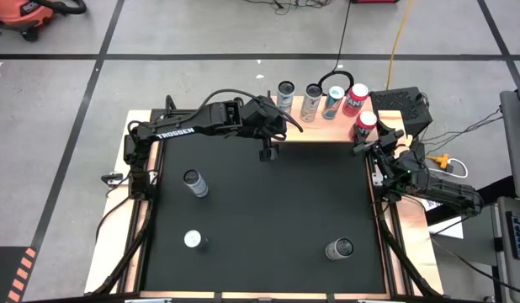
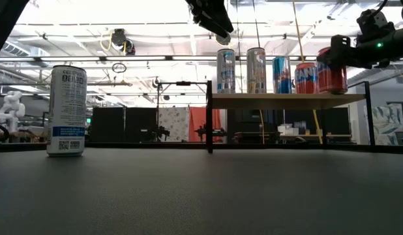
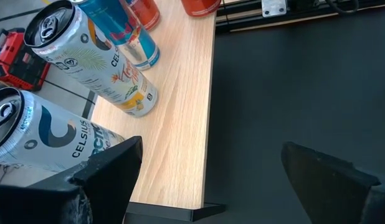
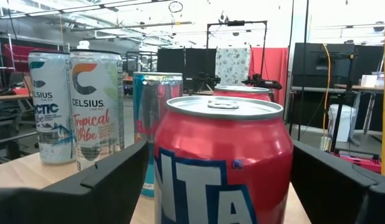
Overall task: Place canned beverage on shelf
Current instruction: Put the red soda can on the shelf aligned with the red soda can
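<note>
Five cans stand on the shelf (image 1: 327,126) at the far edge of the bench (image 1: 268,219): two tall silver ones, a blue one and two red ones. The nearer red can (image 1: 366,124) sits at the shelf's right front corner, and the right gripper (image 1: 376,145) is at it, one finger on each side; from the right wrist view I cannot tell whether the pads press the can or stand just off it. The can looks upright with its base on the wood in the low view. To finish well, I would judge the fingers should part fully and evenly, then the arm should draw straight back towards the right, since the other red can (image 1: 355,98) stands just behind and a sideways swing could knock either off the edge. The left gripper (image 1: 273,133) hangs above the shelf's left end with its fingers spread and empty. Three more cans (image 1: 193,183) wait on the black mat.
</note>
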{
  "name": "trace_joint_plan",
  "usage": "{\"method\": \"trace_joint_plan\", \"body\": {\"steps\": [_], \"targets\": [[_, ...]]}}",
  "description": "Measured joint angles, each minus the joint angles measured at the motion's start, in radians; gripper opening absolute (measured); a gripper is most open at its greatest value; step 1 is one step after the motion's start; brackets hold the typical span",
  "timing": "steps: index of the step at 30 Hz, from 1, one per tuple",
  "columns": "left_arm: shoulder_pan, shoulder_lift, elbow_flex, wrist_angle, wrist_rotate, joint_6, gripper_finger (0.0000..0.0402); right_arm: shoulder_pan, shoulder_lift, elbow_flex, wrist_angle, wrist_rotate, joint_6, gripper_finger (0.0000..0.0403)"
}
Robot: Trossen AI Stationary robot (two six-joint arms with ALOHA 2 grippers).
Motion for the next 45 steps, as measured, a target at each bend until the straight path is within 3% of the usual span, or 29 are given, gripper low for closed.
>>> {"method": "trace_joint_plan", "body": {"steps": [22,30,36,45], "targets": [[0.0,0.0,0.0,0.0,0.0,-0.003,0.0384,0.0,0.0,0.001,-0.004,-0.006,0.034,0.0348],[0.0,0.0,0.0,-0.001,0.0,-0.002,0.0384,0.001,-0.001,0.002,-0.019,-0.143,0.059,0.0348],[0.0,0.0,0.0,-0.001,0.0,0.0,0.0384,0.0,0.0,0.02,-0.017,-0.077,0.006,0.0348],[0.0,0.0,0.0,-0.001,0.0,0.0,0.0384,0.0,0.0,0.027,-0.021,-0.076,-0.043,0.0348]]}}
